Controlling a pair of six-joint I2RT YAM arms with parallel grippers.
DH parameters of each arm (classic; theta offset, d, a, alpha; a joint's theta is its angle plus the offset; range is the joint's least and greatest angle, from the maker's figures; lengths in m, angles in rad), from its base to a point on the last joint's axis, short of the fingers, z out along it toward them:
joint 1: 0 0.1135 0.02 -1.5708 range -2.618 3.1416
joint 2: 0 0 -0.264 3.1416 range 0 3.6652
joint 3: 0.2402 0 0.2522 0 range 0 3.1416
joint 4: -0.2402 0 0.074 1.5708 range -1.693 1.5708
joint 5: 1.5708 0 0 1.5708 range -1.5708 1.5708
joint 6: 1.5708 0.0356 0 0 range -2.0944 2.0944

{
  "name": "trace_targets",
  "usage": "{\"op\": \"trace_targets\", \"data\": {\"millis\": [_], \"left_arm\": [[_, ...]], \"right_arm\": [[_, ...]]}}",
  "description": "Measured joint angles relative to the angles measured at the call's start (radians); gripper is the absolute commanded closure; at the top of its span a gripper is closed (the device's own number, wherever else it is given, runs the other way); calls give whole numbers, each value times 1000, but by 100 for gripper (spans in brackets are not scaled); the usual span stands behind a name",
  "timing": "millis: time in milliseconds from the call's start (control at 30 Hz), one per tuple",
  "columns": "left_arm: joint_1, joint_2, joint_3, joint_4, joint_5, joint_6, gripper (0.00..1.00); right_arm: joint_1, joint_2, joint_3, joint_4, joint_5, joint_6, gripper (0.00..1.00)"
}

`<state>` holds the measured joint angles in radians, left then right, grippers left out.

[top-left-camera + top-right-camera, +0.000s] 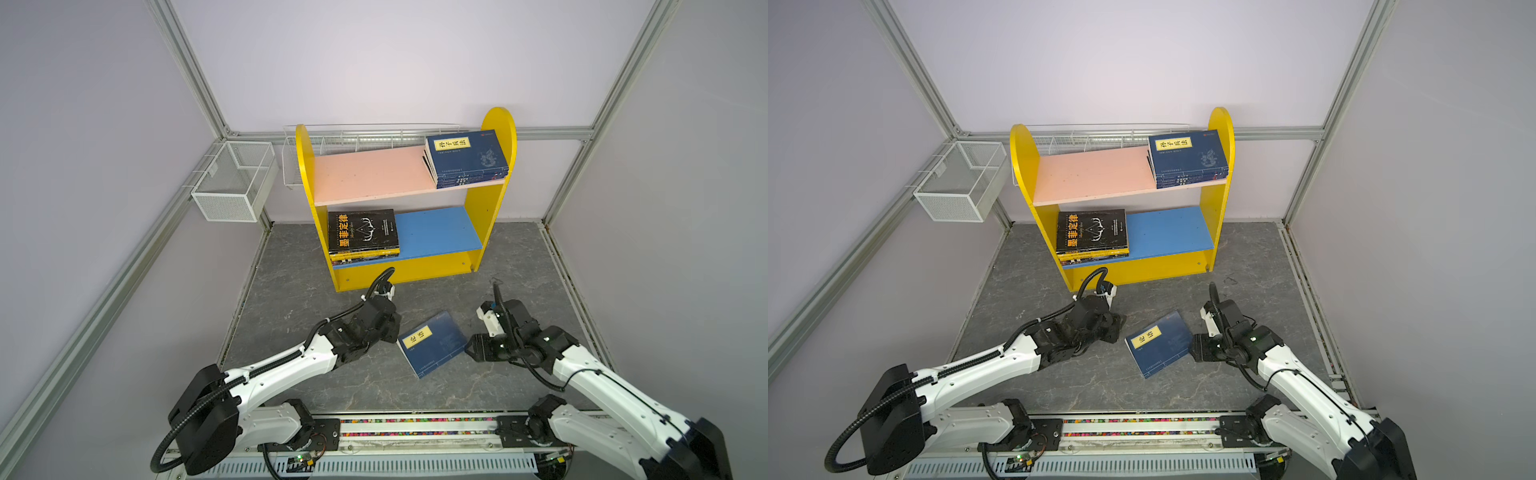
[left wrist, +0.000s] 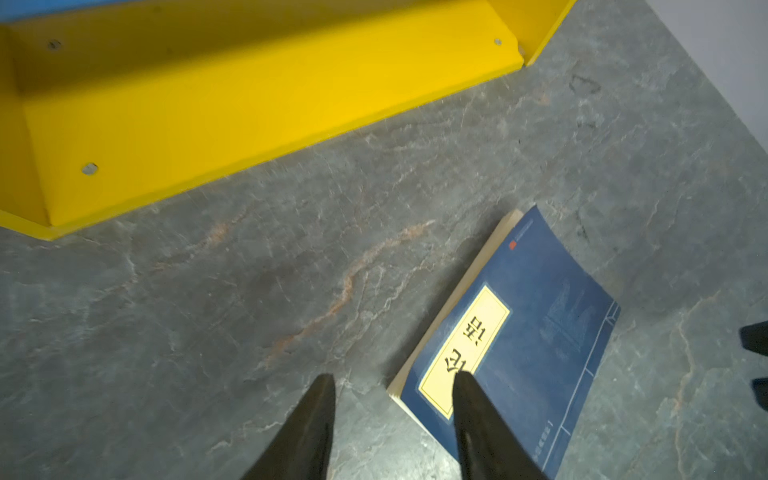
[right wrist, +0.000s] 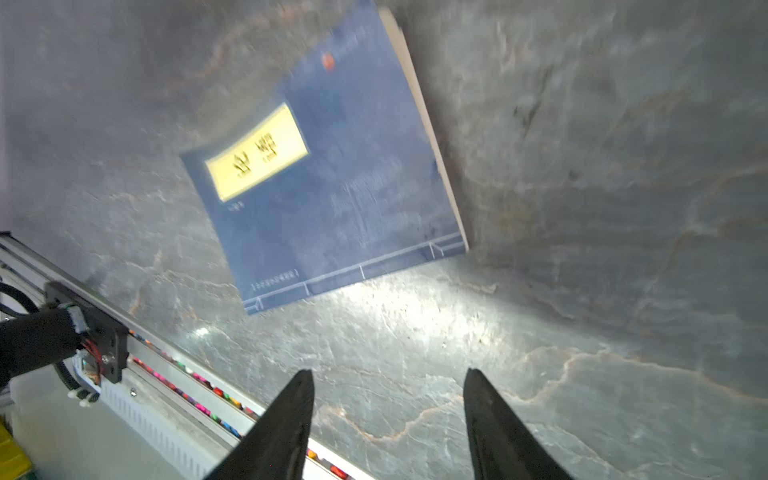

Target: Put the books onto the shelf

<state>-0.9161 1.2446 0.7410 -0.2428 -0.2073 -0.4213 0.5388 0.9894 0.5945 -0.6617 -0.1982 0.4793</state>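
- Left end effector (image 2: 395, 376): jaws half-parted, empty. One finger (image 2: 473, 407) sits over the title label (image 2: 465, 349), the other over bare desk (image 1: 282, 299), probably straddling the edge for a pinch.
- Right end effector (image 3: 390, 372): jaws wide, empty, at the book's 3 o'clock.
- Navy paperback (image 1: 432, 345): flat on the desk, cover up, between both arms.
- Shelf (image 1: 407, 270): at the paperback's 12 o'clock. Navy stack (image 1: 467, 156) at the 3 o'clock end of the pink board (image 1: 374, 174); black-covered stack (image 1: 361, 232) at the 9 o'clock end of the blue board (image 1: 436, 232).
- Only the wrist views show the jaw gaps; only the top views show the stacks.

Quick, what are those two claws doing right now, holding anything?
Left gripper: open, holding nothing, at the navy book edge.
Right gripper: open, holding nothing.
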Motion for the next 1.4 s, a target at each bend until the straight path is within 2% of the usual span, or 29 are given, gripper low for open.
{"op": "trace_targets", "data": {"millis": [133, 467, 833, 967, 1133, 1300, 1400], "left_arm": [[1, 83, 0, 51, 20, 6, 53], [19, 319, 2, 81, 135, 48, 53], [20, 386, 48, 87, 200, 109, 65], [21, 399, 54, 100, 224, 111, 68], [24, 429, 71, 129, 251, 112, 69], [24, 456, 95, 142, 275, 119, 70], [26, 457, 97, 141, 280, 119, 71]], "right_arm": [[1, 89, -38, 31, -66, 14, 23], [0, 267, -32, 159, -166, 19, 23], [-40, 425, 50, 266, -265, 24, 24], [-88, 483, 85, 352, -296, 71, 25], [-100, 552, 149, 458, -325, 137, 26], [-101, 581, 191, 520, -309, 173, 27], [-105, 580, 188, 500, -254, 183, 27]]}}
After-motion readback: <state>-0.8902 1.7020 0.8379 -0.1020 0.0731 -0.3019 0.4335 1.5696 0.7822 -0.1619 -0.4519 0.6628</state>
